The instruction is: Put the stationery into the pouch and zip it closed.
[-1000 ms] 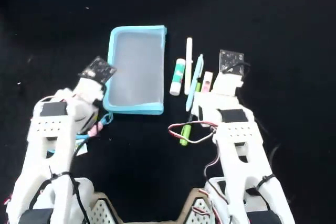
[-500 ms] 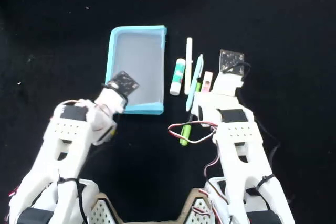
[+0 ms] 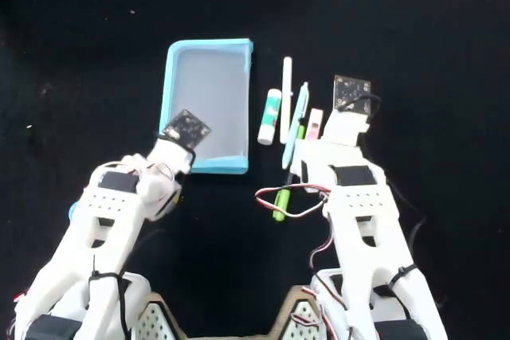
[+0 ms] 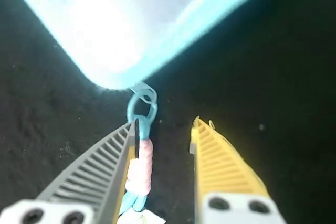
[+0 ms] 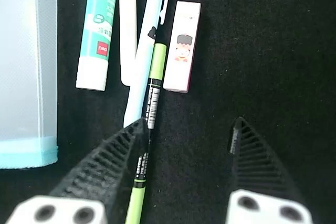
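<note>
The pale blue pouch [image 3: 205, 105] lies flat in the middle of the black table. My left gripper [image 3: 177, 150] is at its near left corner. In the left wrist view this gripper [image 4: 165, 125] is open, and the blue zipper pull ring [image 4: 142, 106] with its pink charm [image 4: 139, 169] lies against the inner side of the grey finger [image 4: 107, 163]. To the pouch's right lie a glue stick [image 5: 97, 38], a white pen [image 5: 127, 24], a light blue pen [image 5: 147, 51], a green pen [image 5: 149, 124] and a pink eraser [image 5: 182, 45]. My right gripper [image 5: 186, 127] is open just short of the eraser, one finger over the green pen.
The table is covered in black cloth [image 3: 414, 69], bare around the pouch and to the far right. The right arm's red and white cables [image 3: 291, 201] loop over the green pen's near end. The two arm bases stand close together at the near edge.
My left arm has swung right from beside the pouch to its near left corner, and now covers the zipper pull in the high view. The right arm has not moved.
</note>
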Available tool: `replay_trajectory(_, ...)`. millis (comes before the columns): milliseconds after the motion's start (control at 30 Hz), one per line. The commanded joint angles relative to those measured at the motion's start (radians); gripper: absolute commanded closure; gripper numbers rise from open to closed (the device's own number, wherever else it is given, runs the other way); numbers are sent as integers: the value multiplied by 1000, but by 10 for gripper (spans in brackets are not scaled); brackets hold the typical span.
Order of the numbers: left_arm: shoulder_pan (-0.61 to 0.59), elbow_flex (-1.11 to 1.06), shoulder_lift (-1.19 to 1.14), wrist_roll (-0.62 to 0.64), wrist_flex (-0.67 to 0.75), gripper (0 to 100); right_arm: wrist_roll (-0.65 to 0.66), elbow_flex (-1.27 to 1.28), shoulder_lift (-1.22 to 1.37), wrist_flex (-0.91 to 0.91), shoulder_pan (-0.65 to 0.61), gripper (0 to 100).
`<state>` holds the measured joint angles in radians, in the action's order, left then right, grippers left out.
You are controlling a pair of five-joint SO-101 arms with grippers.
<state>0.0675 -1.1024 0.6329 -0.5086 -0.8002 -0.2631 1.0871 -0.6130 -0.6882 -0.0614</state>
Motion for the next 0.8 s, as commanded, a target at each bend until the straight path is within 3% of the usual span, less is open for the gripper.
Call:
replay_trajectory(0,10,114,14,91,9,826,-9,-36,-5,17,18,740)
replay_trajectory(233,206,140,12,11,37,825,-9,-36,-5,20,18,740)
replay_trajectory(400,197,88,-6,37,232,808,-3,-36,-5,18,18,740)
replay_trajectory(767,197,173,-213,44,244,766,-3,-39,-5,20,18,740)
